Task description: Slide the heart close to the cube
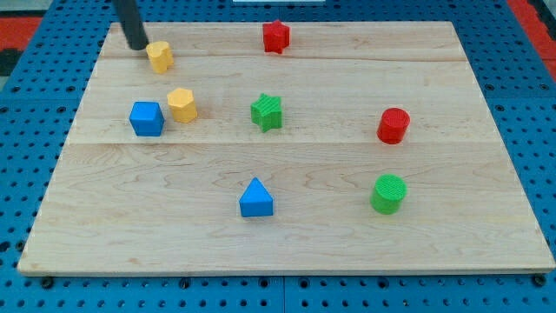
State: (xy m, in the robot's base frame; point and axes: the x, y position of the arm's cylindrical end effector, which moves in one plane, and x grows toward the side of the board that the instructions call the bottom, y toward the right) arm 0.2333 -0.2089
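Fingers are absent on this arm; it ends in a plain rod, so nothing spreads or pinches. My tip (137, 45) sits at the upper left of the frame, touching or just beside the yellow heart (160, 56) on its upper-left side. The blue cube (147, 118) lies below the heart, slightly toward the frame's left, on the wooden surface (304, 235). A yellow hexagonal block (182, 104) stands just right of the cube. Pushing from above the heart looks better than from its left.
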